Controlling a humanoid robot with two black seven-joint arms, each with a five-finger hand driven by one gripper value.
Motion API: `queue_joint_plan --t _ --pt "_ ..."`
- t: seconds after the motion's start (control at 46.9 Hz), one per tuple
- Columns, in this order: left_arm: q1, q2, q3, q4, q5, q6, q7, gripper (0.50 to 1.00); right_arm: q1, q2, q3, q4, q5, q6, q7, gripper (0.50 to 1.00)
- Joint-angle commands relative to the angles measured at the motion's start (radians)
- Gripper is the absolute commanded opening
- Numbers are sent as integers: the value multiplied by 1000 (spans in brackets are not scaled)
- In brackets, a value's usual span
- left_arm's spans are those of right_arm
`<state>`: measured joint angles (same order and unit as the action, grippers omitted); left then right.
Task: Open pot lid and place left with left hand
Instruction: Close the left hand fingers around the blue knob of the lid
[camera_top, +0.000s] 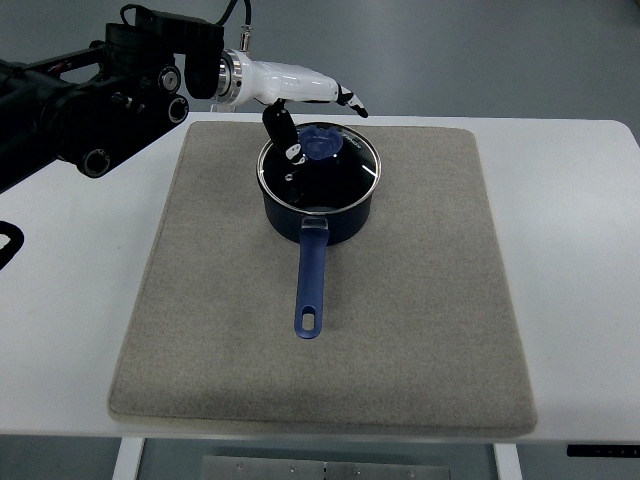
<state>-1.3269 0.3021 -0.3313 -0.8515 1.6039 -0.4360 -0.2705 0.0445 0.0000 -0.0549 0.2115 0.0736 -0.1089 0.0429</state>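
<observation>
Looking down from the top view, I saw the pot (322, 205) sitting on the far half of the mat (420, 330), its lid (335, 170) on and its handle (311, 285) pointing back toward me. The left hand (300, 100) came in from the left and hung over the pot's far-left rim. Its fingers (283, 128) curled down beside the lid's knob (322, 140); they were open, not clamped on it. The mat lay on a table (570, 250).
</observation>
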Motion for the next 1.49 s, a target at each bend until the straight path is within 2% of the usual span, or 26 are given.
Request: queue_joint_plan --t 0.0,0.107,0.32,0.405,1.045,1.215,1.258,1.322,1.471 --pt "0 0 5 0 8 -1 1 896 0 0 0 -1 0 0 0 915" --pt "0 0 5 3 24 -1 1 868 0 0 0 -1 0 0 0 915" --pt "0 -5 5 6 28 -1 1 853 0 0 0 0 0 0 0 915" --pt "0 -6 5 6 28 0 1 827 0 0 0 0 0 0 0 915" --pt "9 -6 5 8 42 3 1 816 0 0 0 0 0 0 0 915" --pt "9 -5 6 8 42 3 1 774 0 0 0 0 0 0 0 915" --pt "9 -5 6 8 42 3 -1 737 0 0 0 0 0 0 0 915" --pt "9 -5 6 8 44 3 -1 714 0 0 1 -1 0 0 0 915" --pt "9 -5 6 8 51 3 1 701 0 0 1 -1 0 0 0 915"
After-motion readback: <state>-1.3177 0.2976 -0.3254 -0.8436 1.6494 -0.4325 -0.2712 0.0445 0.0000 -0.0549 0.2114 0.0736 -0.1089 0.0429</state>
